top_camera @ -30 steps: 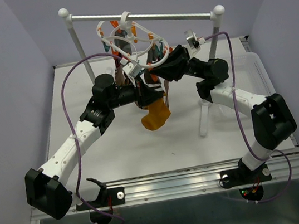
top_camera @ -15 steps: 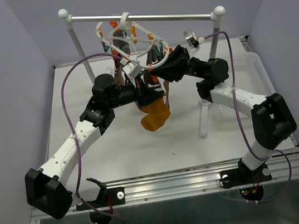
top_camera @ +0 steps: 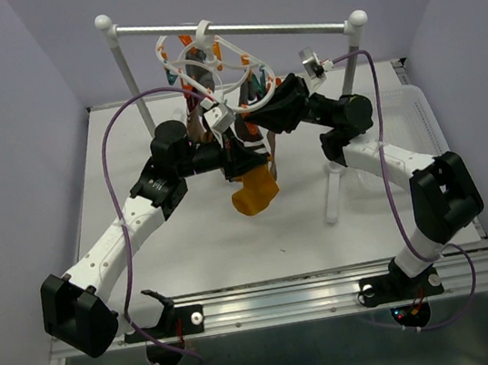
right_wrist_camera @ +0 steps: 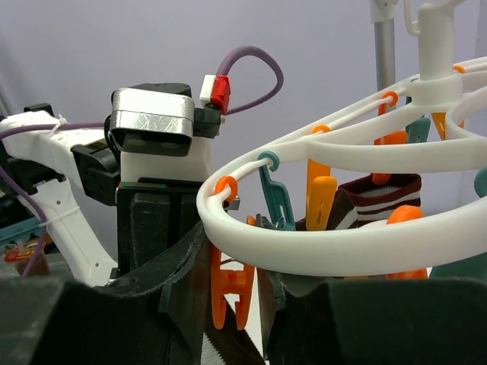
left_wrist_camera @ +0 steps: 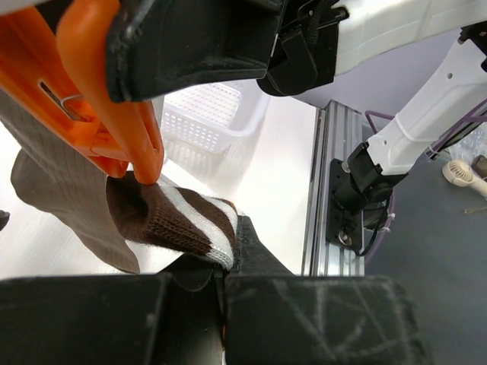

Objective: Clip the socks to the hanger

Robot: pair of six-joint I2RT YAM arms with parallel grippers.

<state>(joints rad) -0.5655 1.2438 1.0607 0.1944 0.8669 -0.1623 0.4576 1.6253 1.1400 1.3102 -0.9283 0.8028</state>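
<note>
One striped sock already hangs on the hanger (others are too tangled to count), while the left end effector, pinching a brown-and-white sock, holds its cuff at the orange clip squeezed by the right end effector, not yet clipped.

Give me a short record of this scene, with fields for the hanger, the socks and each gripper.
hanger: white ring, hooked on the rack's crossbar
left gripper: shut on a brown-and-white striped sock, cuff touching the tip of an orange clip
right gripper: closed around that orange clip, just under the ring
other socks: grey-brown sock beside the clip; mustard foot hanging below both grippers is part of the striped sock
step left: striped sock not clearly pinched by the clip yet
</note>
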